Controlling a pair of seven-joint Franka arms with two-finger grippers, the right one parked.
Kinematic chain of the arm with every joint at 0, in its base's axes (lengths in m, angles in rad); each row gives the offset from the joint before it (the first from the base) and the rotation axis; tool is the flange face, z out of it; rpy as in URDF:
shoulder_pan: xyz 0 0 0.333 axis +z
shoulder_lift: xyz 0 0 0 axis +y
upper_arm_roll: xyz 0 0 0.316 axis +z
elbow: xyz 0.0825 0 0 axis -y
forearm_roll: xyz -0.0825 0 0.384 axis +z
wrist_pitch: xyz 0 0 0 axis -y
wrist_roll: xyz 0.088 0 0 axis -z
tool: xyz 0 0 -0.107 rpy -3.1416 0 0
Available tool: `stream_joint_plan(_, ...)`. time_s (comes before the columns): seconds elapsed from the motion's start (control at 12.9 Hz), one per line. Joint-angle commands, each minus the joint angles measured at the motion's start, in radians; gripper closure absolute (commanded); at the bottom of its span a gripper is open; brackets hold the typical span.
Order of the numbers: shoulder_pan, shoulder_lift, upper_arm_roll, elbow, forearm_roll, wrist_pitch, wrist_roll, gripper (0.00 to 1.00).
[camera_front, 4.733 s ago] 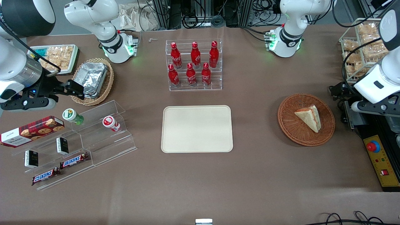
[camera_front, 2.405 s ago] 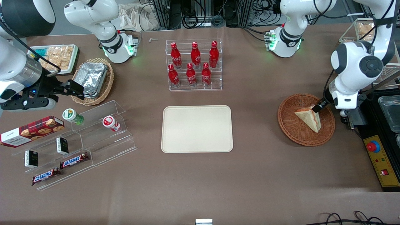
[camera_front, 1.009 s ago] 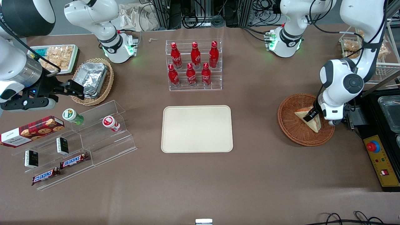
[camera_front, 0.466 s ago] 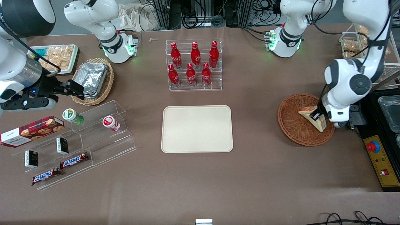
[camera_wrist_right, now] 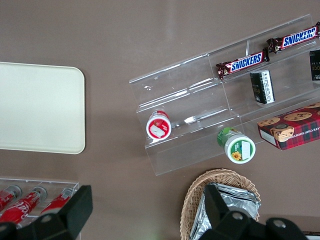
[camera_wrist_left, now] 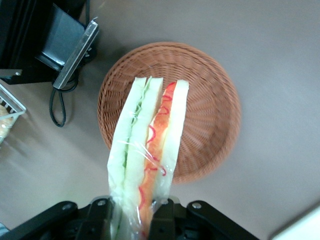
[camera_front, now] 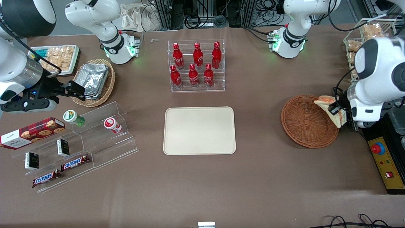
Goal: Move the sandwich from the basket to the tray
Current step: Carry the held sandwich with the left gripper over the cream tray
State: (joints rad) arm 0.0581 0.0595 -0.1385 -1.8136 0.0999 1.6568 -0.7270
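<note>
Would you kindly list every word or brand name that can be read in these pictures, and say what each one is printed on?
"SNICKERS": on the two chocolate bars on the clear stepped rack.
Red bottles: white script, too small to read.
Cookie box, small dark boxes and cup lids: print unreadable.
The gripper, holding the sandwich above the basket, shows no text.

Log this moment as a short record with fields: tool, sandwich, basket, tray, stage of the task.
tool: left arm's tool raised above the rim of the basket, at the working arm's end of the table; shut on the sandwich
sandwich: sandwich held by one end, lifted clear, red and green filling showing
basket: basket on the table, nothing in it
tray: tray mid-table, nearer the front camera than the bottle rack, nothing on it
stage: picked up, not yet carried to the tray
</note>
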Motion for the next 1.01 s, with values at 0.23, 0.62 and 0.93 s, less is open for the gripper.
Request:
stream_joint_plan(0.23, -0.027, 0.032, -0.16, 0.232, -0.069, -0.195, 0.136, 1.0)
stream_joint_plan(0.62, -0.037, 0.107, -0.329, 0.229, -0.094, -0.1, 0.083, 1.0)
stream_joint_plan(0.93, -0.125, 0.251, -0.398, 0.218, -0.042, 0.076, -0.099, 1.0)
